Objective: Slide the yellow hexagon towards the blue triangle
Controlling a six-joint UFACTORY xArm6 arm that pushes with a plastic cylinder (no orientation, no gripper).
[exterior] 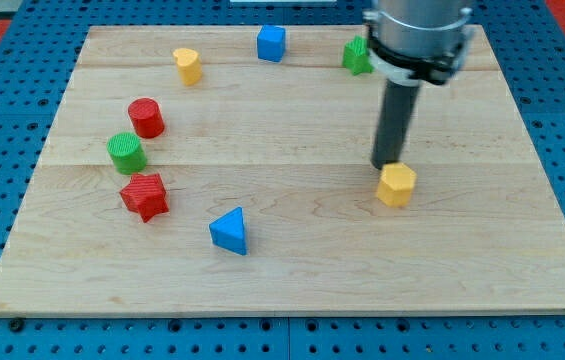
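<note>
The yellow hexagon (396,185) lies on the wooden board (292,270) at the view's right of centre. The blue triangle (230,231) lies lower down, left of centre, well apart from the hexagon. My tip (386,165) stands just above the hexagon's upper left edge, touching it or nearly so. The rod rises from there to the arm's grey body at the view's top.
A red cylinder (146,117), a green cylinder (126,153) and a red star-shaped block (144,196) stand at the view's left. A yellow block (188,65), a blue cube (271,43) and a green block (357,55) lie along the top edge.
</note>
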